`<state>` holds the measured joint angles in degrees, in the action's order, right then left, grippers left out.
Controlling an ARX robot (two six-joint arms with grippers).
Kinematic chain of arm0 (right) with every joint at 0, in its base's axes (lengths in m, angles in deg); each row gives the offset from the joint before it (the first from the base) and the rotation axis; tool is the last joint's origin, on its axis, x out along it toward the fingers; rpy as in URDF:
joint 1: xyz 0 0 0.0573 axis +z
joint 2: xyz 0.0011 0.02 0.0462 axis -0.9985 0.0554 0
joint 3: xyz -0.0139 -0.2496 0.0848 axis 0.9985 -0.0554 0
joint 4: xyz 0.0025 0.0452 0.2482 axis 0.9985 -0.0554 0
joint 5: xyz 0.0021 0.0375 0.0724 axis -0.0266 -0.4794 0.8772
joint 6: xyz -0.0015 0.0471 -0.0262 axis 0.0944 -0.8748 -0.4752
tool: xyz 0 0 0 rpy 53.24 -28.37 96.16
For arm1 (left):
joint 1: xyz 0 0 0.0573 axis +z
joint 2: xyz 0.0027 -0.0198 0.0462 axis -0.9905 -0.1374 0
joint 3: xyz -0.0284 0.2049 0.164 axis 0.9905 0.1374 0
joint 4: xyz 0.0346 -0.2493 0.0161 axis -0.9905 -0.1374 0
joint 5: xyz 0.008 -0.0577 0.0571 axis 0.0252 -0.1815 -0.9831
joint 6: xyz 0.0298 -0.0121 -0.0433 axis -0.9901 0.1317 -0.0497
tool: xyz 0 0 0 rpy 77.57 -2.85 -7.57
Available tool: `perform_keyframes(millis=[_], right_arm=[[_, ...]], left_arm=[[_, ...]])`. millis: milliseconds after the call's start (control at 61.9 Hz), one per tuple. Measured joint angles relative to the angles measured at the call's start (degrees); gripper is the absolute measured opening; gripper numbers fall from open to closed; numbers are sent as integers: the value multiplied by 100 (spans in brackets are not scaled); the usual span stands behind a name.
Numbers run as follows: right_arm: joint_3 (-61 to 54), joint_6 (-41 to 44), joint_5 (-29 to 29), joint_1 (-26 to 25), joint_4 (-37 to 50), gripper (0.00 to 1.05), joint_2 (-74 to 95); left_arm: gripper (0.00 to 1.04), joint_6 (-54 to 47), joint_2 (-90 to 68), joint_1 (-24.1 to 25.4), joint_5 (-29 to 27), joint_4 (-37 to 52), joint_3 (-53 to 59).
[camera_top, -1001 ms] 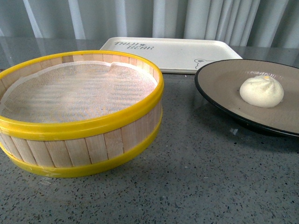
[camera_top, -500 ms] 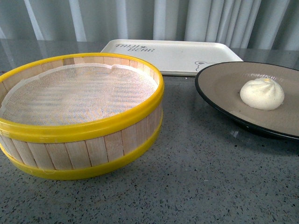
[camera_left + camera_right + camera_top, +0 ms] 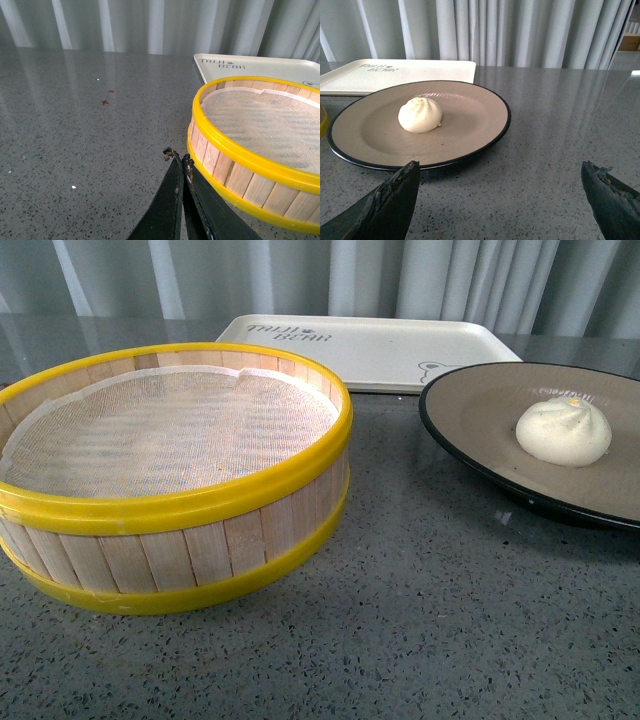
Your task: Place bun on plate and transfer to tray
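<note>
Front view, from left to right: one steamer basket (image 3: 170, 510) with yellow rims and wooden slats stands on the grey speckled desk (image 3: 420, 640), lined with one white mesh cloth (image 3: 170, 430) and holding nothing else. Behind it and a little to the right lies one cream-white tray (image 3: 380, 345), flat on the desk, with dark lettering near its left end and a small bear drawing at its right edge. Nothing lies on the tray. At the far right sits one plate (image 3: 480, 410), grey-brown inside with a black rim. It is cut off by the picture's edge, and its far rim lies just beside the tray's near right corner. One bun (image 3: 563, 430), cream-white with a pleated swirl, rests upright on the plate's inner surface. A pale pleated curtain (image 3: 300, 280) closes off the back.

In the left wrist view the left tool (image 3: 177, 156) has its two dark fingers pressed together, holding nothing, just beside the basket's outer wall. Two small red marks (image 3: 105, 102) dot the desk farther off.

In the right wrist view the right tool (image 3: 499, 163) has its two fingers spread wide and empty, on the near side of the plate, with the bun beyond them.
</note>
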<state>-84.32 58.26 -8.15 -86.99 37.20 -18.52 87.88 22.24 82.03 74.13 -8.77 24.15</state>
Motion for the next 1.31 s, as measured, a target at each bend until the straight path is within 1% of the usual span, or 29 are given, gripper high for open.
perform_keyframes(millis=[404, 436, 484, 517, 646, 710, 726, 775, 807, 839, 888, 904, 920, 936, 985, 1049, 1082, 1146, 1178, 1195, 1227, 1259, 1308], right_arm=[[0, -2, 0, 0, 0, 96, 0], [0, -2, 0, 0, 0, 96, 0], [0, -2, 2, 0, 0, 96, 0], [0, 0, 0, 0, 0, 96, 0], [0, 0, 0, 0, 0, 96, 0], [0, -2, 0, 0, 0, 96, 0], [0, 0, 0, 0, 0, 96, 0], [0, -2, 0, 0, 0, 96, 0], [-7, 44, -4, 0, 44, 96, 2], [-9, 411, 2, -17, 481, 96, 160], [-4, 874, 125, -94, 1416, 96, 623], [-2, 992, 175, -125, 1606, 96, 745], [22, 1126, 343, -236, 2153, 96, 1185], [66, 1167, 444, -326, 2503, 96, 1523], [358, 1097, 743, -667, 3563, 96, 2761], [776, 754, 999, -970, 4107, 96, 3786], [1016, 461, 1174, -1119, 4144, 96, 4236], [1480, -157, 1475, -1401, 4026, 96, 5073], [1781, -634, 1690, -1582, 3807, 96, 5591], [1845, -693, 1711, -1622, 3753, 96, 5709], [2046, -1069, 1906, -1753, 3567, 96, 6057], [2337, -1786, 2190, -1941, 3237, 96, 6524], [2625, -2535, 2518, -2118, 2924, 96, 6922]], left_arm=[[4, 2, 573, 0, -4, -245, 267], [4, 2, 782, 0, -7, -400, 267], [4, 0, 1182, 0, 17, -935, 267], [4, 0, 1368, 0, 13, -1110, 267], [4, 0, 1589, 0, 9, -1176, 267], [19, 4, 1593, 0, 11, -1185, 267], [24, 7, 1596, 0, 11, -1185, 267], [35, 7, 1596, 0, 11, -1185, 267], [44, 7, 1596, 0, 11, -1185, 267], [53, 7, 1596, 0, 9, -1185, 267], [60, 7, 1596, 0, 11, -1185, 267], [63, 4, 1596, 0, 11, -1185, 267], [67, 7, 1596, 0, 11, -1185, 267], [72, 4, 1596, 0, 11, -1185, 267], [83, 7, 1596, 0, 11, -1185, 267], [94, 7, 1596, 0, 11, -1185, 267], [100, 4, 1596, 0, 11, -1185, 267], [98, 2, 1596, 0, 11, -1185, 267], [98, 2, 1596, 0, 11, -1185, 267], [98, 2, 1596, 0, 11, -1185, 267], [98, 2, 1596, 0, 11, -1185, 267], [98, 2, 1596, 0, 11, -1185, 267], [98, 2, 1596, 0, 11, -1185, 267]])
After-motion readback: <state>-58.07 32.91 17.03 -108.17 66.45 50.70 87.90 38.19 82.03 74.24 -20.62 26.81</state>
